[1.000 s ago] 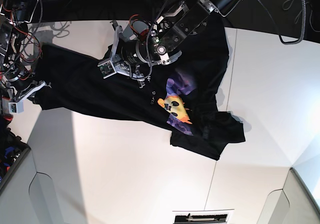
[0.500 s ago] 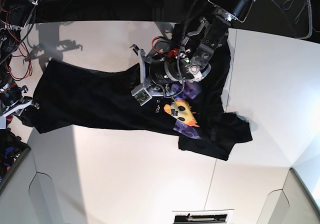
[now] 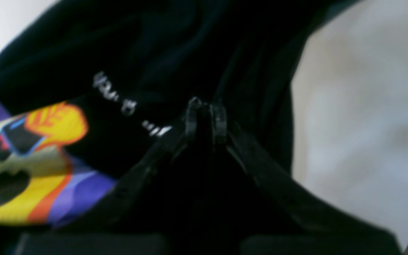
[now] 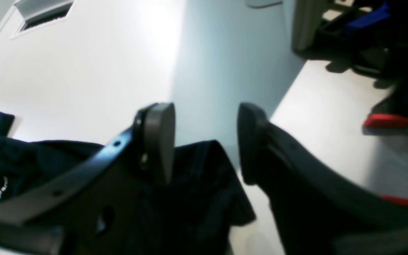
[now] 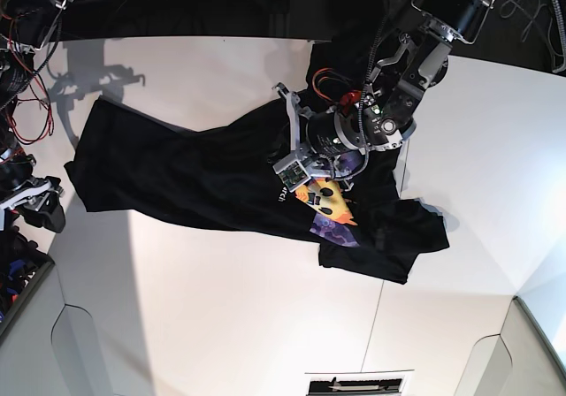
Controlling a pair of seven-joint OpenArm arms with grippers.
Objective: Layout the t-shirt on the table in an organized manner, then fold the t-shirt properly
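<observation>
My left gripper [image 3: 205, 106] is pinched on a fold of the t-shirt [image 5: 195, 171], lifting it near the sun-face graphic [image 5: 325, 200]. My right gripper [image 4: 205, 141] stands parted, holding nothing, well above the table, just off one end of the shirt. The shirt lies stretched but crooked across the table [image 5: 221, 308]. I judge I'm mid-layout; next, regrasp and square it.

The base view looked down from overhead on the whole table [image 5: 221, 325] and both arms. Each wrist view sat close behind its jaws, above the table. All three shared the shirt's sun graphic [image 3: 20, 166].
</observation>
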